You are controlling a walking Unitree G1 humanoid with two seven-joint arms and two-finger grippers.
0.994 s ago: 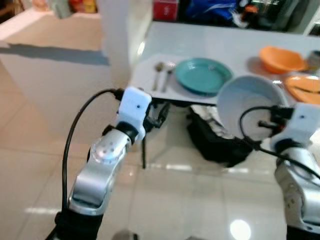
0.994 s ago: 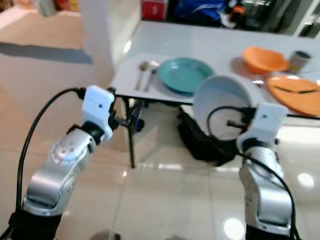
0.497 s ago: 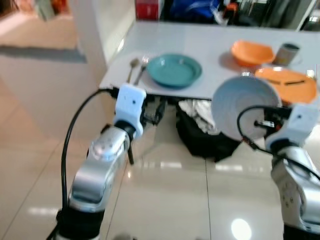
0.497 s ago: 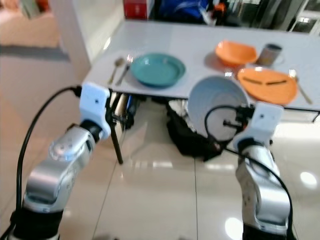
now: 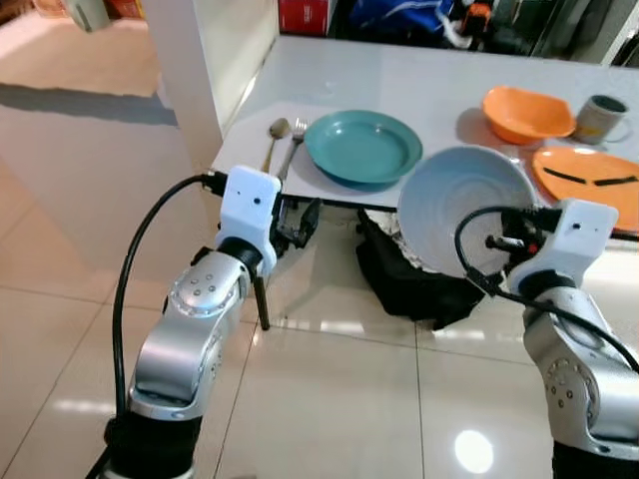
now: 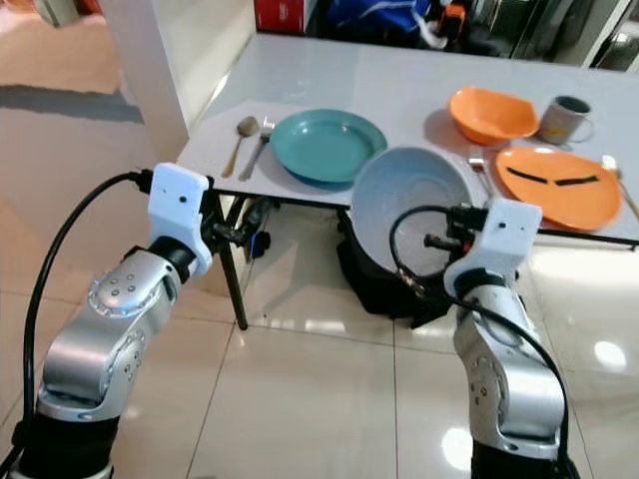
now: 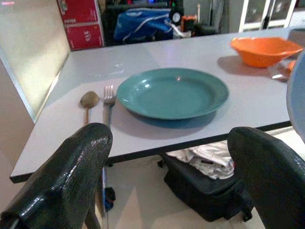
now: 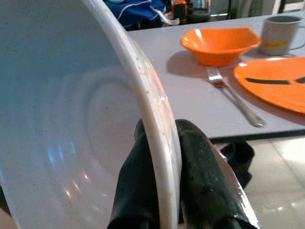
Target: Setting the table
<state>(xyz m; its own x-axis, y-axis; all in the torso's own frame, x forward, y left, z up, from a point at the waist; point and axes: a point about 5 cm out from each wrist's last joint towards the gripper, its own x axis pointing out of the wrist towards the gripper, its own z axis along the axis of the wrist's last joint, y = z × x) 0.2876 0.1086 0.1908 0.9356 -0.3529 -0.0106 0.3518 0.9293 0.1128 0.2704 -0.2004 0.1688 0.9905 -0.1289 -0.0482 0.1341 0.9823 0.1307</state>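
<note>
My right gripper [image 8: 164,132] is shut on the rim of a pale blue bowl [image 5: 454,205], which it holds tilted on edge in front of the table's near edge. On the white table [image 5: 399,80] lies a teal plate [image 5: 362,148], with a spoon [image 5: 277,130] and a fork [image 5: 297,135] to its left. My left gripper [image 7: 171,143] is open with nothing in it, raised before the table's left front corner, short of the spoon and fork.
An orange bowl [image 5: 527,113], a grey mug [image 5: 604,117], an orange plate [image 5: 591,175] and another fork [image 8: 233,95] sit on the table's right part. A black bag [image 5: 419,284] lies under the table. A white pillar [image 5: 185,70] stands at the left.
The camera has swung, so the whole scene has shifted. The held bowl now sits a little further left, nearer the teal plate. The left gripper stays open.
</note>
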